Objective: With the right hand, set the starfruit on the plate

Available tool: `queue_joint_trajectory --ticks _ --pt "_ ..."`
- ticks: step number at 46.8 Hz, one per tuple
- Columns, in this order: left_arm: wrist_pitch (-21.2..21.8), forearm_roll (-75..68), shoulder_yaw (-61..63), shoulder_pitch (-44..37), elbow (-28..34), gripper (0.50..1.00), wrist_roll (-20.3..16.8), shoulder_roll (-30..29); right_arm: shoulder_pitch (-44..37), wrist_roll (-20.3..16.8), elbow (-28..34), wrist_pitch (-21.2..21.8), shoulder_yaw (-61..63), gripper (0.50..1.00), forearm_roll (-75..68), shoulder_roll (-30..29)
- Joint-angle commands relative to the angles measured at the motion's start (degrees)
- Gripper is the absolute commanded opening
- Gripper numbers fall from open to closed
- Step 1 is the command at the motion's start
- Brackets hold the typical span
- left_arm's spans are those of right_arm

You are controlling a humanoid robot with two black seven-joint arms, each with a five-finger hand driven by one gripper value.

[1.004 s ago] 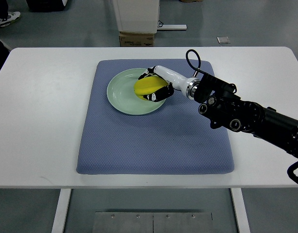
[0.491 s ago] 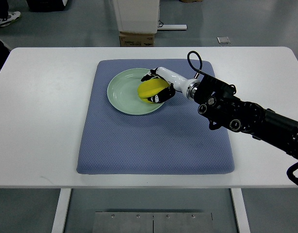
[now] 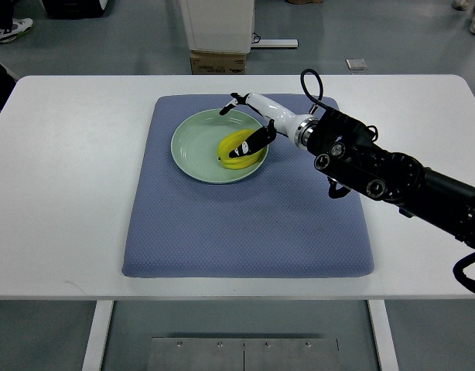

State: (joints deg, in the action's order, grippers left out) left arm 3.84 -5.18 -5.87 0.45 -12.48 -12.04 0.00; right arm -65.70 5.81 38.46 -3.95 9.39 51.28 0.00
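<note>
The starfruit (image 3: 239,148) lies on the pale green plate (image 3: 193,148), on its right half, close to the rim; the plate sits on the far middle of the blue mat (image 3: 245,224), which covers much of the white desk (image 3: 59,193); the right hand (image 3: 249,124) reaches in over the plate's right edge, its arm entering from the right; its fingers (image 3: 230,103) are spread wide, one dark tip pointing off toward the far left above the plate, another lying against or just over the top of the fruit, so that nothing is clasped; whether that lower tip touches the fruit cannot be told from this steep view.

By the look of it, the release is the step in hand: the fruit seems to rest on the plate under its own weight, and the placing appears all but done; what the next move calls for is a clean withdrawal, lifting the hand up and back to the right without brushing the fruit, since it lies near the rim and a nudge could roll it onto the mat; the left arm is not in view.
</note>
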Motion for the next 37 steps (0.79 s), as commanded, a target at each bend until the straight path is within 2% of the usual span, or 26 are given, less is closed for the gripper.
queue_joint_trajectory --ticks 1,12,37 --pt "0.0 0.0 0.0 0.0 0.0 1.000 0.0 0.0 0.3 0.0 0.1 0.0 1.6 1.000 0.0 0.0" --pt "-0.1 0.0 0.0 0.0 0.0 1.000 0.0 0.0 2.4 0.1 0.4 0.0 8.0 1.000 -4.0 0.0" --pt "-0.1 -0.1 0.0 0.1 0.0 1.000 0.0 0.0 12.8 -0.2 3.0 -0.2 29.0 1.000 -5.7 7.9"
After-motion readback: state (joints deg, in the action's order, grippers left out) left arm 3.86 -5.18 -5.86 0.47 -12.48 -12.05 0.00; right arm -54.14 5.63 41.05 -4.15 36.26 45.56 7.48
